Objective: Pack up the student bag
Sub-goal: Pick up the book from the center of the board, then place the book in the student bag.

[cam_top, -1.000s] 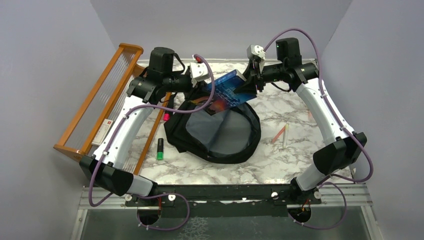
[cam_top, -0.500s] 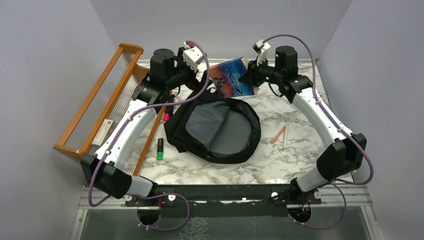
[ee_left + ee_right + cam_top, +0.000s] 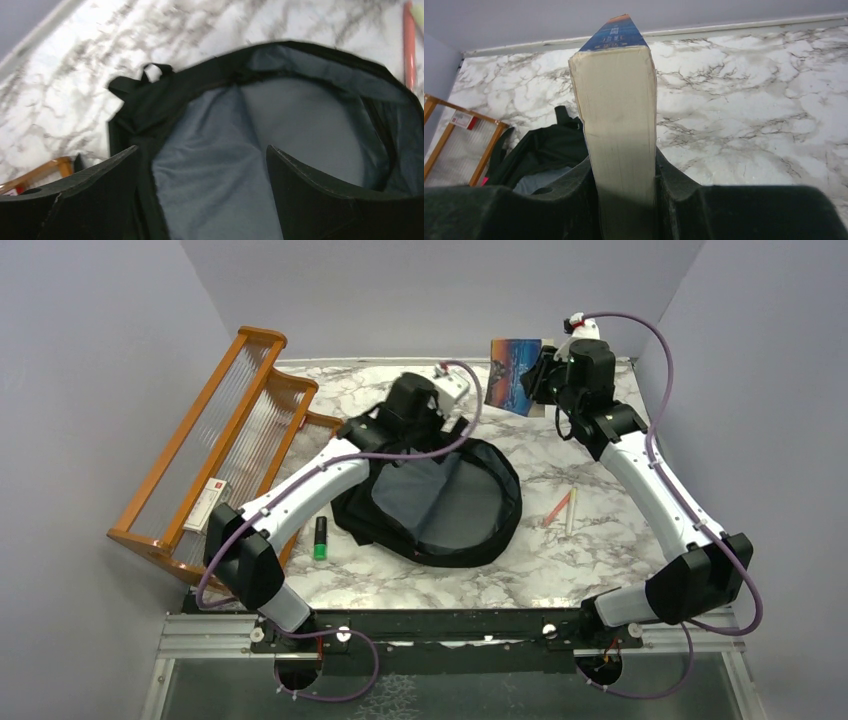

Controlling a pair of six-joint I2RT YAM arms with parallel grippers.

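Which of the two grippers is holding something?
The right gripper, shut on the thick blue book; the left gripper hangs open and empty above the student bag.

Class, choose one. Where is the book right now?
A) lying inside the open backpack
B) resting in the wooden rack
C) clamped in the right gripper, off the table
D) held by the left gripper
C: the right gripper is clamped on the book, holding it in the air beyond the backpack, which lies open showing only grey lining.
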